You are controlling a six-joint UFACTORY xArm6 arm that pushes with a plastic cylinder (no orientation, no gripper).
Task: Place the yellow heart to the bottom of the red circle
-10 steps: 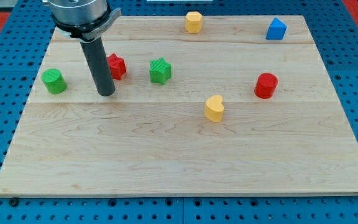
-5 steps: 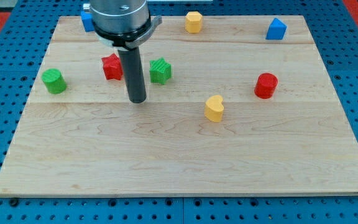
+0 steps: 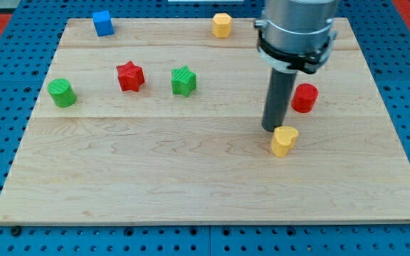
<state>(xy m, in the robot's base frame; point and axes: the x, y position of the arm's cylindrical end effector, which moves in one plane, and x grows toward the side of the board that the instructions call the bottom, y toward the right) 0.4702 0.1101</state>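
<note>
The yellow heart (image 3: 284, 141) lies on the wooden board right of centre. The red circle (image 3: 305, 97) stands up and to the right of it, with a gap between them. My tip (image 3: 272, 128) rests on the board against the heart's upper left side, and left of and below the red circle. The rod rises from there and its mount covers part of the board's top right.
A green circle (image 3: 62, 92) sits at the view's left. A red star (image 3: 129, 76) and a green star (image 3: 184, 80) sit left of centre. A blue block (image 3: 102, 22) and a yellow hexagon (image 3: 222, 25) sit along the top edge.
My tip swept right across the board from beside the red star to the yellow heart. The heart has shifted right and down. The mount now hides the blue block at top right.
</note>
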